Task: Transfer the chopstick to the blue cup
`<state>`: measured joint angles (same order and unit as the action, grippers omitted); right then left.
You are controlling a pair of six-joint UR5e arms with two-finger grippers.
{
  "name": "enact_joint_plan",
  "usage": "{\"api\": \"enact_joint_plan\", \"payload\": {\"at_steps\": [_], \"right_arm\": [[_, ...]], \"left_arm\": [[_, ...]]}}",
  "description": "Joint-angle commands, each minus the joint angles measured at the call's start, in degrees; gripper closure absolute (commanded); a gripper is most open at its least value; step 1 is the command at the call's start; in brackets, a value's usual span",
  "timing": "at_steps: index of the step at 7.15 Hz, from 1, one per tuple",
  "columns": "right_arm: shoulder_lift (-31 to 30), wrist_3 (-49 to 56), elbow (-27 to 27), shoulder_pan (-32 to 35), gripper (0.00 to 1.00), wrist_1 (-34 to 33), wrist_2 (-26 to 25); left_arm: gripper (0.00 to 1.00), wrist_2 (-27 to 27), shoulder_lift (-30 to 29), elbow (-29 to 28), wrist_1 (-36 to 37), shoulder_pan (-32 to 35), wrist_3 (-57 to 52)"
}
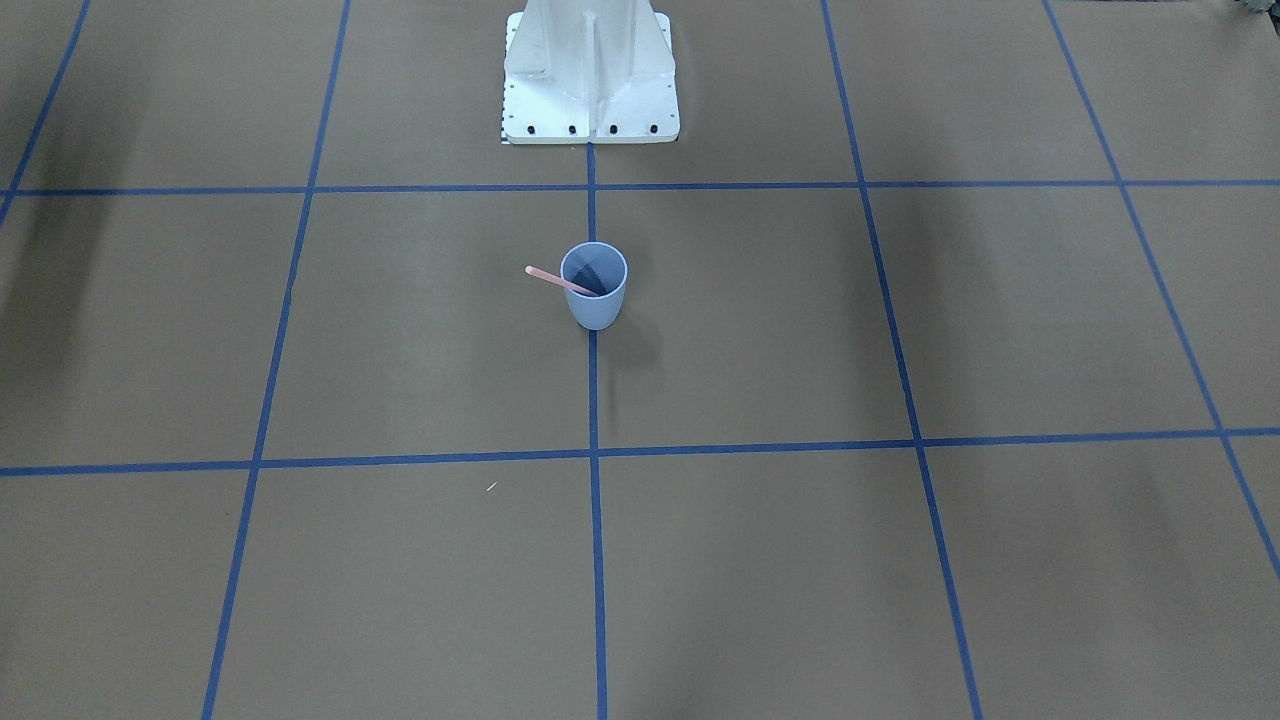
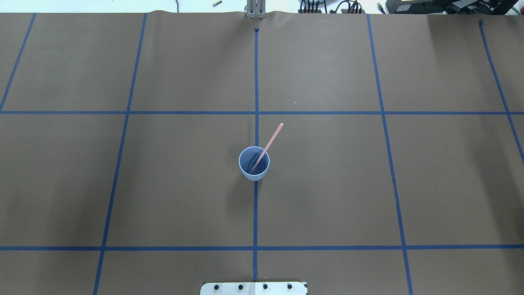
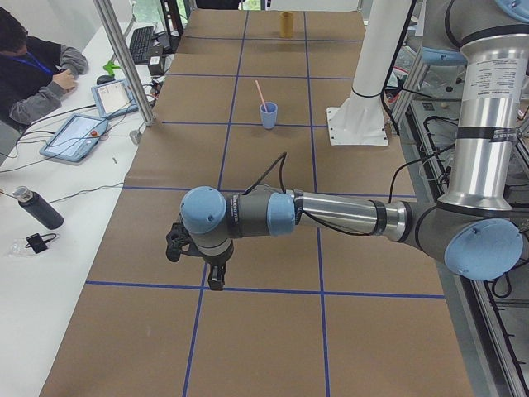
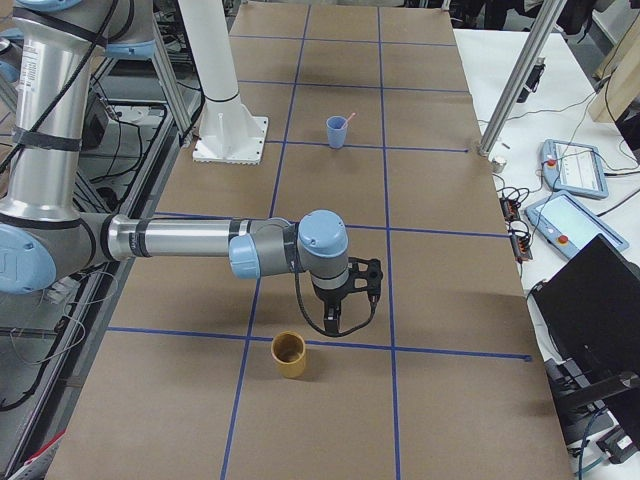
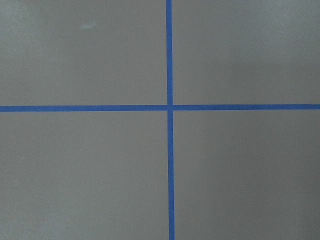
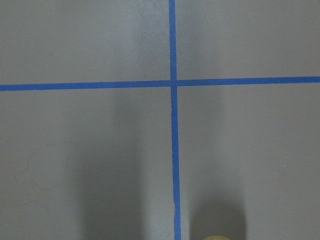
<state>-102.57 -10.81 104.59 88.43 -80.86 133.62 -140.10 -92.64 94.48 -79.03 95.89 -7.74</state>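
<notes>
Left gripper (image 3: 213,279), right gripper (image 4: 334,322) hanging apart from cup; we are not managing to tell open or closed. Chopstick (image 2: 271,139) leaning toward 1 o'clock inside blue cup (image 2: 254,177); we are judging transfer done, no further move needed.

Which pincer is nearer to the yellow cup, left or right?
Right. The right pincer hangs just beside the yellow cup; the left pincer is far off on the opposite side, past the blue cup.

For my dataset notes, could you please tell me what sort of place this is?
Probably a robotics lab workcell: two industrial arms, left arm and right arm, over a table gridded with blue tape, and a person beside teach pendants.
</notes>
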Motion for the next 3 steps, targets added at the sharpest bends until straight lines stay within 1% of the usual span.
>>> {"api": "enact_joint_plan", "payload": {"at_steps": [1,3], "right_arm": [[0.0,0.0,0.0,0.0,0.00,0.0,0.0],[0.0,0.0,0.0,0.0,0.00,0.0,0.0]], "left_arm": [[0.01,0.0,0.0,0.0,-0.2,0.0,0.0],[0.01,0.0,0.0,0.1,-1.0,0.0,0.0]]}}
